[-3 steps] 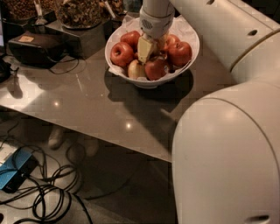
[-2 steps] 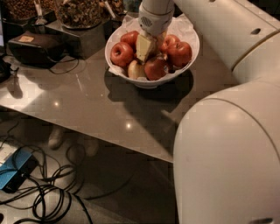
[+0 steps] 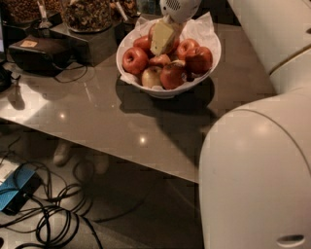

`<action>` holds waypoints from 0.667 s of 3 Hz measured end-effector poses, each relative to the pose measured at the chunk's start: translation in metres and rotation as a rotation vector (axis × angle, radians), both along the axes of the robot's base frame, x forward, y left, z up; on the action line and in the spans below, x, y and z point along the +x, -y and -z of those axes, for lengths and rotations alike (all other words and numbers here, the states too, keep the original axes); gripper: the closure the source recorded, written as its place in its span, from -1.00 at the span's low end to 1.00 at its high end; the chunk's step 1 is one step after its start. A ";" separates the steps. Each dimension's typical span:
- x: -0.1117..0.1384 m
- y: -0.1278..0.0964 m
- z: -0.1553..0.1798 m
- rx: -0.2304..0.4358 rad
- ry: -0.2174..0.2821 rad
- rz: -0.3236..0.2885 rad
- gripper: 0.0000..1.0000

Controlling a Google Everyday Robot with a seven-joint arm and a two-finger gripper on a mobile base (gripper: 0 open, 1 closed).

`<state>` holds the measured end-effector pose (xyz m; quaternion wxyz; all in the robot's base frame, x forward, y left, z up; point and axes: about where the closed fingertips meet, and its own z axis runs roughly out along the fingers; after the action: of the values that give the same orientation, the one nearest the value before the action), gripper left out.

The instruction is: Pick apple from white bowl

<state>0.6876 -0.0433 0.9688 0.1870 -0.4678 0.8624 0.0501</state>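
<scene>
Found the gripper rising over the white bowl, reaching down from the arm at the top edge, so as to lift an apple out from above and not across the rim. Could tell that it was not spread but already closed on an apple.

Took the apple to be the one held in the gripper, near the bowl's middle. Saw it mostly hidden, with only a red edge showing. Judged the grasp as done and the lift under way.

Saw the fruit heaped on crinkled paper, probably there to cushion it and stop it rolling. Noted the bowl standing on the counter towards the back, within the arm's reach.

Counted one bowl and one gripper. Counted about eight pieces of fruit: six red apples in plain view, one smaller pale yellow apple at the front, and the part-hidden one.

Counted at least two jars of dry food behind the bowl and one dark box at the left of the counter. Gave up counting the cables tangled on the floor below.
</scene>
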 end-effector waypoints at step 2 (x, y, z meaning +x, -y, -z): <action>-0.032 -0.013 -0.062 0.128 0.073 -0.212 1.00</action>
<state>0.6557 -0.0303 1.0311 0.2414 -0.5450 0.7957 0.1073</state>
